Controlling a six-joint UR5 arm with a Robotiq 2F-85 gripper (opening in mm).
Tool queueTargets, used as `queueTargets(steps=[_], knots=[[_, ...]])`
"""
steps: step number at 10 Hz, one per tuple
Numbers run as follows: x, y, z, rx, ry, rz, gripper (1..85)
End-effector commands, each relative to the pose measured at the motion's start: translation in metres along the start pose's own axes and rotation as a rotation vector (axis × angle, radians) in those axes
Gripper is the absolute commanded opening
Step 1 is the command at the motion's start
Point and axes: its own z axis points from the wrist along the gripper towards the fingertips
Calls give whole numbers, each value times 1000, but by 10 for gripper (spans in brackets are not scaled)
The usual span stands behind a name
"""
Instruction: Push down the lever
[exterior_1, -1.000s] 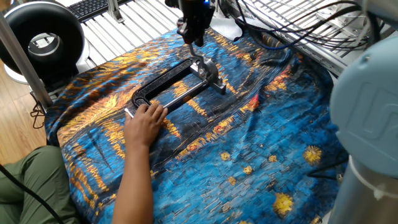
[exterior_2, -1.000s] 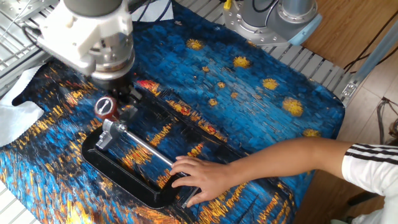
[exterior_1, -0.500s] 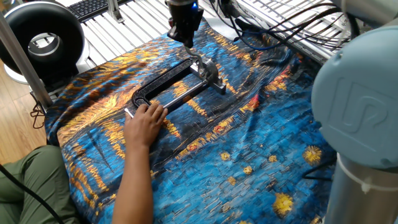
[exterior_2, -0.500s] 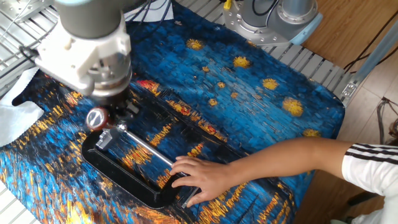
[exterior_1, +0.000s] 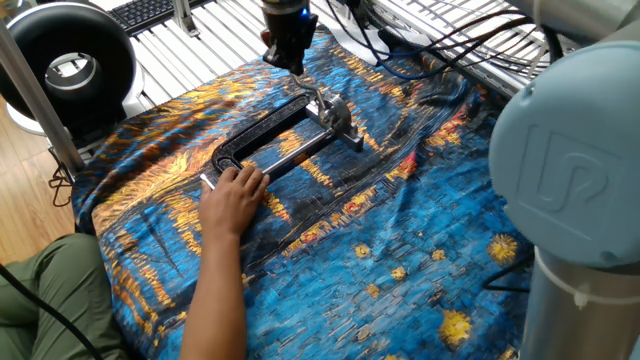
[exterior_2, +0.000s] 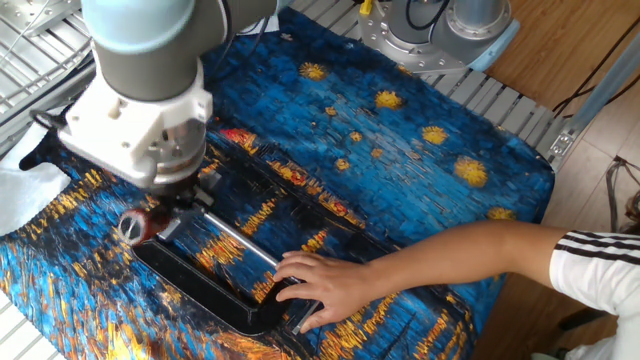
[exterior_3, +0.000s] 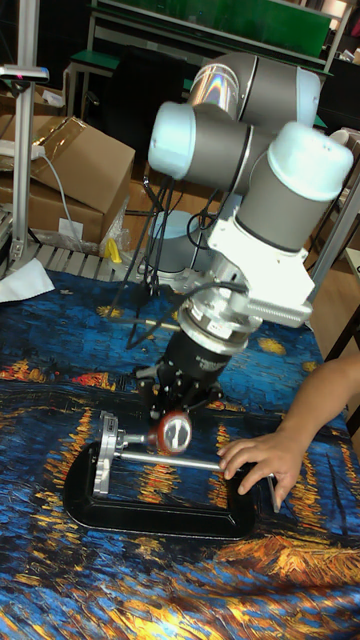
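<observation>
The lever (exterior_2: 135, 227) ends in a dark red-brown knob (exterior_3: 175, 432) and is jointed to the silver clamp head (exterior_3: 107, 452). In the other fixed view it leans to the left, its knob well above the cloth. My gripper (exterior_2: 178, 197) stands right over it, fingers closed around the slim arm behind the knob. In one fixed view the gripper (exterior_1: 293, 68) hides the knob, and the silver arm (exterior_1: 312, 92) runs from it down to the clamp head (exterior_1: 336, 116). The black clamp frame (exterior_2: 205, 292) lies flat on the cloth.
A person's hand (exterior_2: 318, 285) presses on the frame's end opposite the lever, its forearm crossing the blue and gold cloth (exterior_2: 420, 170). My arm's base (exterior_2: 440, 30) stands at the table's far edge. Cables (exterior_1: 470, 40) and a round black device (exterior_1: 65, 65) lie beyond the cloth.
My gripper has swung away from the clamp head and down, carrying the knob with it. The lever has tipped only a little. The hand and the frame have stayed put.
</observation>
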Motion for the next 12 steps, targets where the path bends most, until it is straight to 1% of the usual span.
queueTargets(steps=[1,3,5,7,9,10,11,12], knots=[[-23,5,13,-6,-66,-27,10],[-34,5,22,-2,-107,-52,10],[-33,3,31,4,-113,-73,10],[-39,1,43,11,-149,-82,10],[-42,1,48,20,-166,-90,10],[-44,0,51,28,-183,-100,10],[-48,0,53,26,-206,-104,10],[-48,2,55,23,-210,-103,10]])
